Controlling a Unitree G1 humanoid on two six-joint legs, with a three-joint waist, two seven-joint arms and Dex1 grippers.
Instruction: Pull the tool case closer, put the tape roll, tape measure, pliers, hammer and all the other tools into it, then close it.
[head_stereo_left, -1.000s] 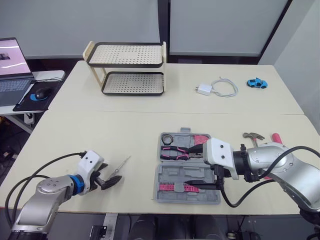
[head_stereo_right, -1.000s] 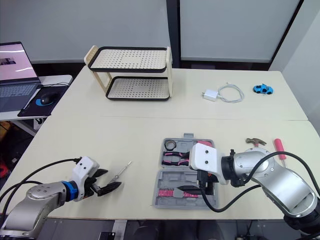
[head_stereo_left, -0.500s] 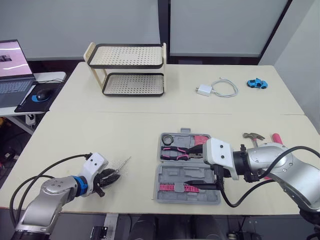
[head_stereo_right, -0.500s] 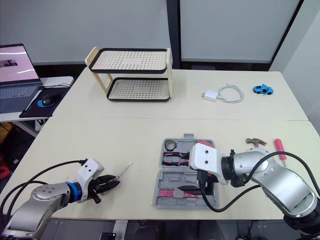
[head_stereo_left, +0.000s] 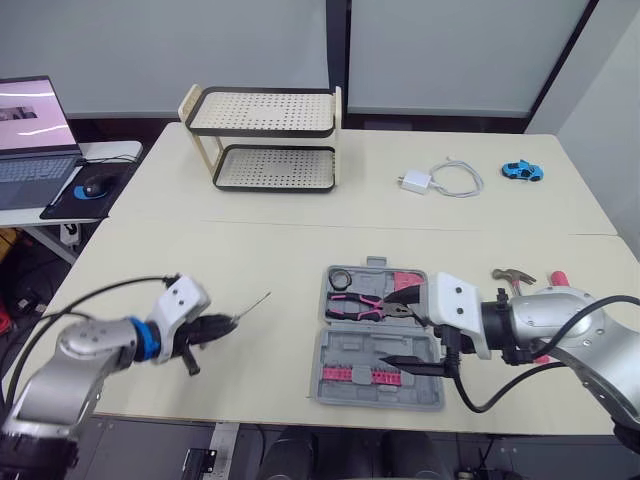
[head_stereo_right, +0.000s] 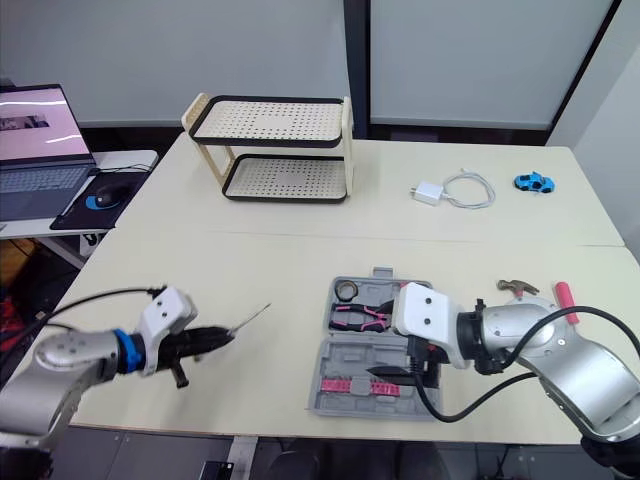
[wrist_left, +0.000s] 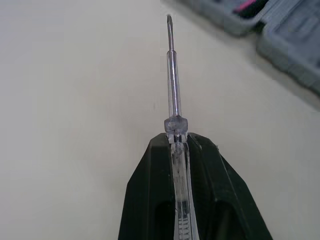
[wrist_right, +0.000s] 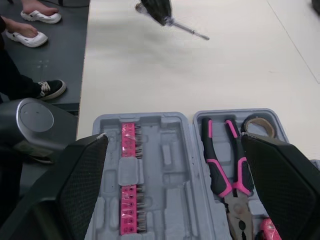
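Observation:
My left gripper (head_stereo_left: 226, 323) is shut on the clear handle of a small screwdriver (wrist_left: 171, 75), whose metal shaft points toward the tool case. The open grey tool case (head_stereo_left: 333, 355) lies at the table's front, right of centre. Inside it are pink-handled pliers (head_stereo_left: 362, 305), a tape roll (head_stereo_left: 339, 278) and a strip of pink bits (wrist_right: 129, 185). My right gripper (head_stereo_left: 402, 328) stands open just above the case's right side, with nothing between its fingers (wrist_right: 82, 185). A hammer (head_stereo_left: 509, 273) and a pink-handled tool (head_stereo_left: 555, 277) lie on the table to the right of the case.
A two-tier perforated rack (head_stereo_left: 265, 135) stands at the back. A white charger with cable (head_stereo_left: 440, 180) and a blue toy car (head_stereo_left: 524, 170) lie at the back right. A laptop (head_stereo_left: 30, 125) and mouse sit on a side desk at left. A person's feet (wrist_right: 30, 17) stand on the floor beyond the table edge.
My left gripper has shut on the screwdriver's handle and raised it slightly off the table. The camera has shifted. The right arm has stayed over the case.

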